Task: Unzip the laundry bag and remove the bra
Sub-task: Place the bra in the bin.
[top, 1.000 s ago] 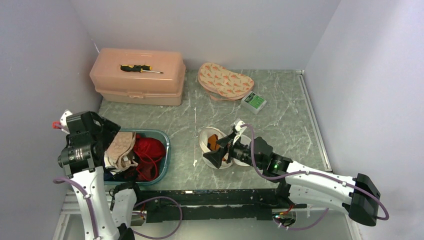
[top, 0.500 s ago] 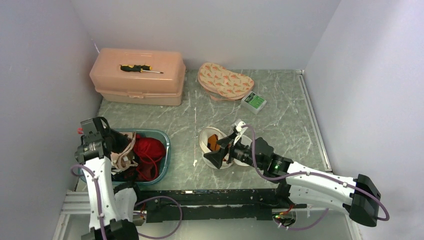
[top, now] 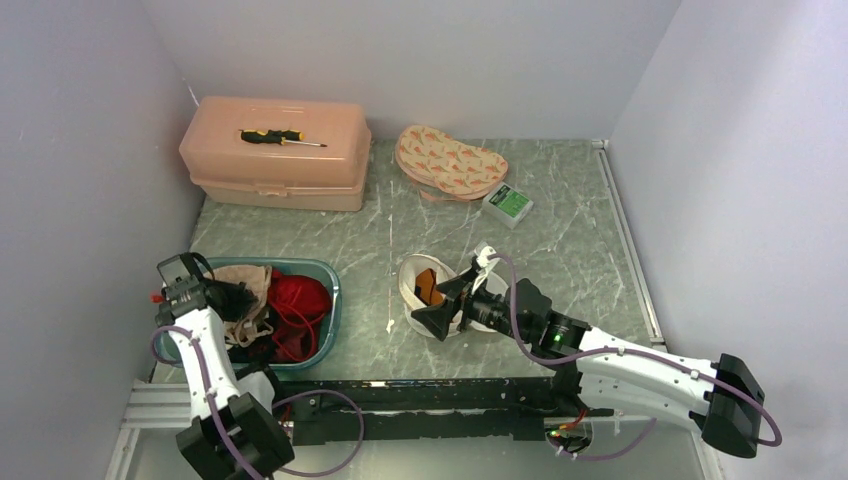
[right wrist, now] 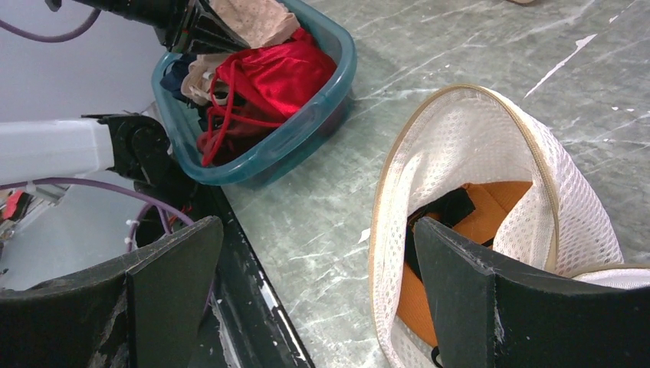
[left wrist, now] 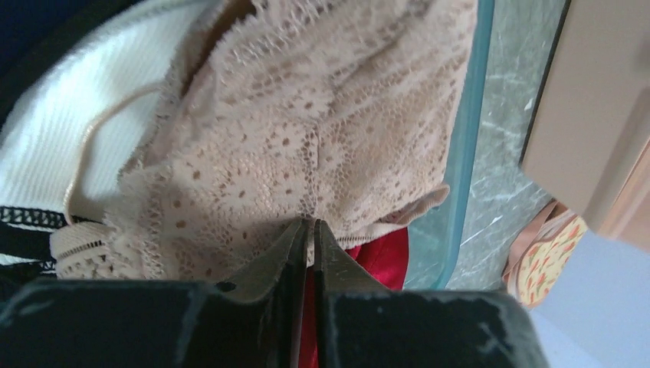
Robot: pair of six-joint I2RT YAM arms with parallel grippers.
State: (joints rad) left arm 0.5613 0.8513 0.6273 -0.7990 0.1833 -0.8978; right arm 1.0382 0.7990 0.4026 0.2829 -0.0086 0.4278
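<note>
The bright red bra (top: pixel 298 300) (right wrist: pixel 280 69) lies in a teal basin (top: pixel 332 290) (right wrist: pixel 306 130), partly under a beige lace garment (top: pixel 240 285) (left wrist: pixel 306 115). My left gripper (top: pixel 240 300) (left wrist: pixel 310 224) is shut low in the basin, its tips against the lace edge, with red fabric (left wrist: pixel 383 257) showing behind them. The white mesh laundry bag (top: pixel 410 272) (right wrist: pixel 490 146) stands open beside the basin, with orange and black cloth (right wrist: pixel 490 207) inside. My right gripper (top: pixel 450 300) (right wrist: pixel 316 224) is open, one finger at the bag's mouth, holding nothing.
A pink toolbox (top: pixel 275 150) with a screwdriver (top: pixel 280 137) on its lid stands at the back left. A patterned pouch (top: pixel 450 162) and a small green-and-white box (top: pixel 508 203) lie at the back centre. Walls close in on three sides.
My left gripper dropped from above the basin down into its left side and shut. The lace garment already lay in the basin. The right arm barely moved.
</note>
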